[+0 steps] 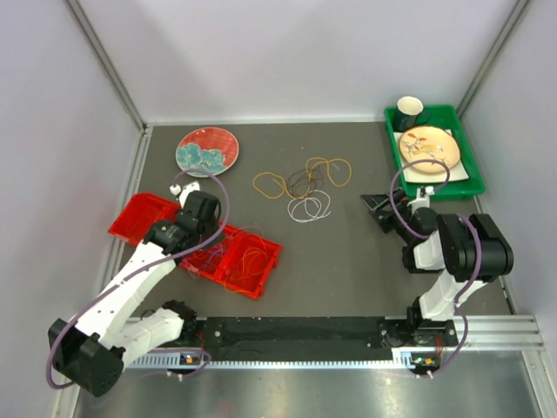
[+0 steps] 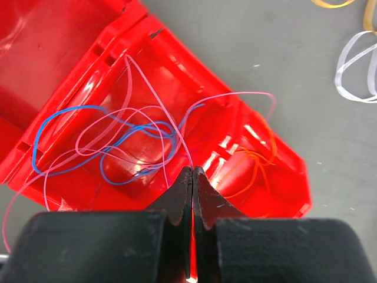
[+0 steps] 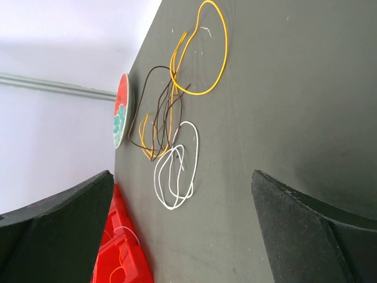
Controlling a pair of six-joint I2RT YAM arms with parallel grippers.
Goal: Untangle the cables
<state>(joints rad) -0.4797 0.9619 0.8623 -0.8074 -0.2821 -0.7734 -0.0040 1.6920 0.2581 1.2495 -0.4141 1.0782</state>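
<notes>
On the bench (image 1: 348, 261), the red tray (image 1: 261, 280) lies with its long axis running far-left to near-right. It holds tangled blue, pink and orange cables (image 2: 118, 141), and further loops (image 1: 305, 185) are strung left-to-right across mid-bench. The left gripper (image 2: 192, 172) is clenched on a pink cable (image 2: 141, 79) over the tray; the right gripper (image 3: 181, 177) stands released, facing the loose loops.

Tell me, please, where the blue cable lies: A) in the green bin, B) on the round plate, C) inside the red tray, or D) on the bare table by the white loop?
C: the blue cable lies tangled with a pink cable inside the red tray, before the left pincer.
</notes>
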